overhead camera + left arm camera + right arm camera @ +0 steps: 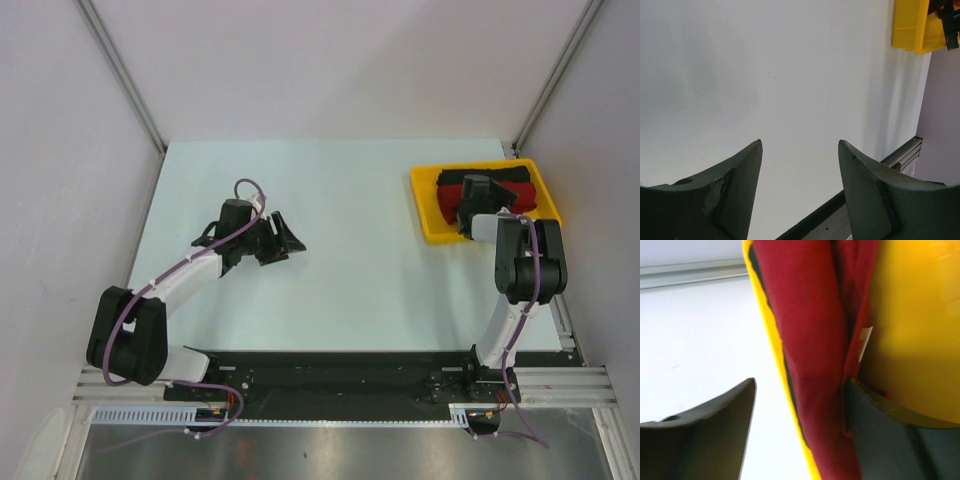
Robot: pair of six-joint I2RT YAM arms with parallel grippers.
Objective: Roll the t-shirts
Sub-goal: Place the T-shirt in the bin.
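The right gripper (802, 382) is straddling the red t-shirt (810, 330) with its jaws apart. Both fingers are over the yellow tray (920, 315). The red t-shirt is lying across the middle of the tray. The black t-shirt (497, 176) is lying in the tray too, partly hidden by the wrist. The left gripper (800, 143), jaws spread, is hovering over the table, well apart from the tray.

Bright even overhead light, soft faint shadows, wrist views blurred close up, no glare
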